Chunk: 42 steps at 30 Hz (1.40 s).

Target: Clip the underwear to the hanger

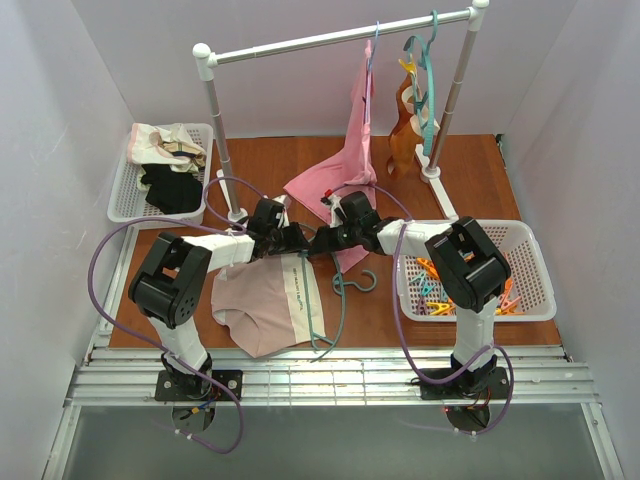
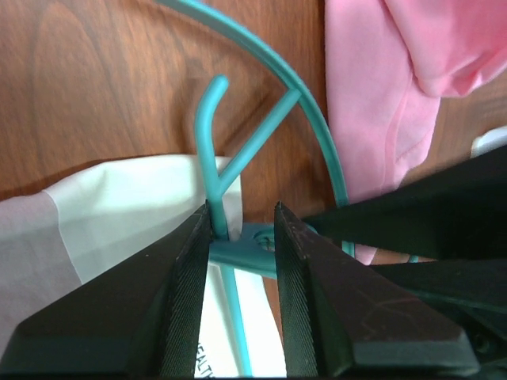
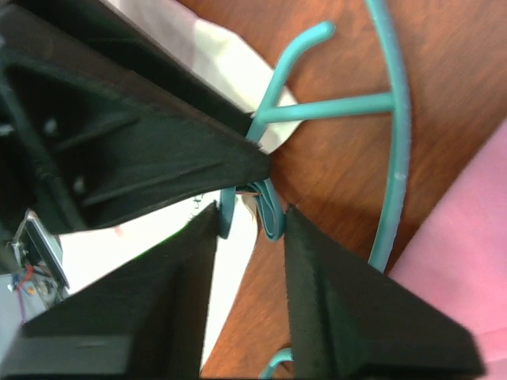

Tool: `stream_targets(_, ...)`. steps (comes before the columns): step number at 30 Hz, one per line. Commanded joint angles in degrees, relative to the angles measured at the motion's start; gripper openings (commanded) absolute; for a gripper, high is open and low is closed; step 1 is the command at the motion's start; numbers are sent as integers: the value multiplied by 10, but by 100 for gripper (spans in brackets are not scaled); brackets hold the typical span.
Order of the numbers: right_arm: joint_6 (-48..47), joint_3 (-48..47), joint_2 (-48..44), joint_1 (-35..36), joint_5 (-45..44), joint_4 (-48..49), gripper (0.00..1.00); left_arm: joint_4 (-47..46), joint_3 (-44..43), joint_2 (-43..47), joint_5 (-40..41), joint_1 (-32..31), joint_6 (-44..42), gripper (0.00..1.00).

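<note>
Here, the clip (image 2: 245, 252) on the hanger (image 2: 323, 142) has both grippers held parted around it; released early, the underwear (image 2: 119, 198) could be missed

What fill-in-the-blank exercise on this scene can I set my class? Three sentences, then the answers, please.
1. The underwear lies flat in front of the robot's ____ arm.
2. The basket holding the coloured clothes pegs stands on the robot's ____ side.
3. The bright pink top hangs from the rail, while the teal hanger lies on the ____.

Missing words: left; right; table.
</note>
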State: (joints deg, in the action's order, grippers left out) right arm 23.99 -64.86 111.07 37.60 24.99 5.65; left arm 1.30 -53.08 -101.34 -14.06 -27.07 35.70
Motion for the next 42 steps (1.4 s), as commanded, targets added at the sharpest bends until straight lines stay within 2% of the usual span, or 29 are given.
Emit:
stream_targets(1,-12,-12,13,2,-35,-25,31,10,-2,32,-25,-4,-4,28)
stream_targets(3,-13,-11,11,1,-39,-27,40,12,-3,33,-22,-4,-5,29)
stream_targets(9,-17,-3,-1,2,-50,-28,55,16,-8,38,-11,-4,-12,35)
stream_targets(13,-22,10,-23,1,-62,-30,61,31,-21,50,2,-4,-20,46)
stream_targets(18,-30,28,-54,-2,-69,-31,63,38,-24,71,8,-4,-35,58)
stream_targets(21,-37,38,-74,-2,-69,-35,63,36,-21,87,10,-4,-41,60)
stream_targets(33,-64,90,-139,5,-27,-32,63,43,40,192,35,-4,-49,63)
stream_targets(42,-91,149,-208,36,-26,-81,63,83,106,281,74,-3,-59,64)
